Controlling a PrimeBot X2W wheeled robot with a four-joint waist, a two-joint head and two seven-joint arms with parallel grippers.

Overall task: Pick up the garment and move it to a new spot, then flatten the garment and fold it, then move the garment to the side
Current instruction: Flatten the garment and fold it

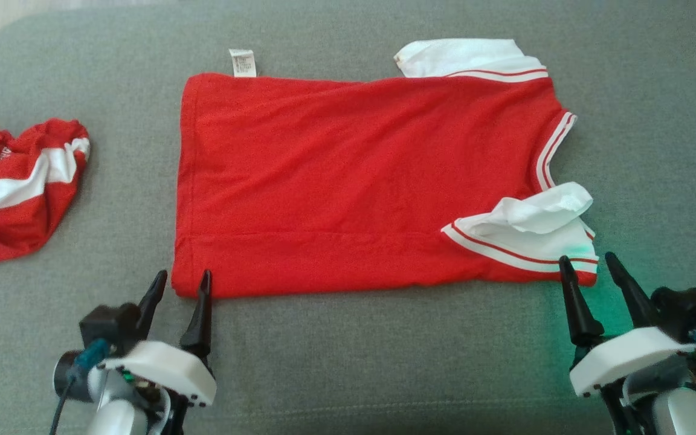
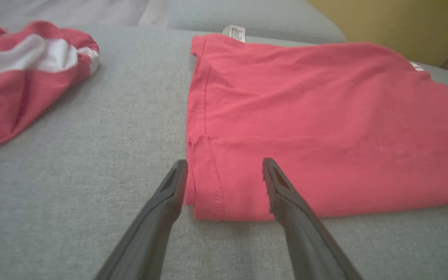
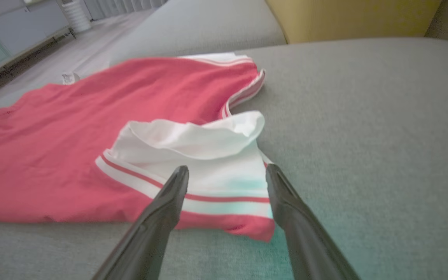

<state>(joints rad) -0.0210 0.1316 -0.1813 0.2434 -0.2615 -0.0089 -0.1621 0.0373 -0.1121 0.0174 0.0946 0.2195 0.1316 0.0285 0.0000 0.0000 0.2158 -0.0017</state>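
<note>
The red garment [image 1: 354, 181] lies flat across frame centre on the grey cushion [image 1: 348, 362]. My left gripper [image 1: 183, 277], lower left, and my right gripper [image 1: 588, 260], lower right, both stand fully open, each straddling one near corner, gripping nothing.

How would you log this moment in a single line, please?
phase: pre-grasp | red shirt: spread on grey cushion | left gripper: open at hem corner | right gripper: open at near sleeve | second garment: crumpled, left
</note>
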